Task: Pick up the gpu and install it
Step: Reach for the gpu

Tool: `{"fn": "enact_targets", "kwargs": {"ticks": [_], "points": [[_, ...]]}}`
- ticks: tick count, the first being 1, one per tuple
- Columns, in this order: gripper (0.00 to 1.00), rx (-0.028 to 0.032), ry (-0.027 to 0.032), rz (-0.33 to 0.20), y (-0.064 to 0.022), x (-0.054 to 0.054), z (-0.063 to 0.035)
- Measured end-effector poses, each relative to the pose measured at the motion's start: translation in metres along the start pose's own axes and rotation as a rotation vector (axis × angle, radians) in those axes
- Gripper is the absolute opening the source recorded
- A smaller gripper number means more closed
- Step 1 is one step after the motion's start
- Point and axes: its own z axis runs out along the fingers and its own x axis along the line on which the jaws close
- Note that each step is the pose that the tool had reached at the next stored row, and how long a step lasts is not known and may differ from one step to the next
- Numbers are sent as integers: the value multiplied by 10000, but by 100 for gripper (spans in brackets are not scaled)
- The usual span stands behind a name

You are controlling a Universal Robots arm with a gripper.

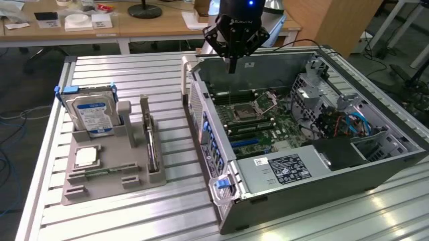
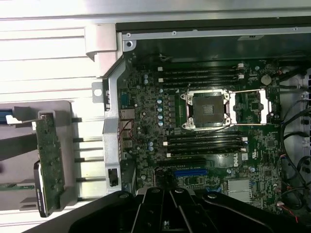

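The black gripper (image 1: 232, 69) bears white lettering (image 1: 243, 22); a blue light (image 1: 249, 3) glows above.

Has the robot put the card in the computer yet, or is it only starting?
Nothing looks done yet. The gpu stands upright in its grey holder on the table, apart from the gripper. In hand: nothing. The gripper is shut and empty, hanging over the motherboard in the open computer case. Left: the whole job, both picking the card up and fitting it. The blue slot on the motherboard is empty.

The case wall (image 1: 201, 120) separates gpu (image 1: 152, 145) from motherboard (image 1: 282, 125).
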Motion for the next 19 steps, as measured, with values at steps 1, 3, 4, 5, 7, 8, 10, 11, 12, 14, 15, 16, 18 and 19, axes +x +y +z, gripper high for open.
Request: {"fn": "enact_targets", "kwargs": {"ticks": [1, 3, 4, 5, 7, 8, 10, 11, 12, 14, 15, 16, 18, 19], "points": [[11, 0, 0, 0, -1, 6, 0], [11, 1, 0, -1, -2, 18, -1], [11, 1, 1, 0, -2, 24, -1], [11, 1, 0, -1, -3, 30, -1], [11, 1, 1, -1, -3, 42, -2], [11, 0, 1, 0, -4, 48, -2], [11, 0, 0, -1, -5, 62, -2], [11, 1, 1, 0, -5, 69, -2], [11, 0, 0, 0, -6, 76, -2], [11, 1, 1, -1, -7, 89, -3], [11, 1, 1, 0, -7, 96, -3], [11, 1, 1, 0, -8, 102, -3], [11, 1, 0, 0, -9, 116, -3], [11, 1, 0, -1, -10, 123, -4]]}}
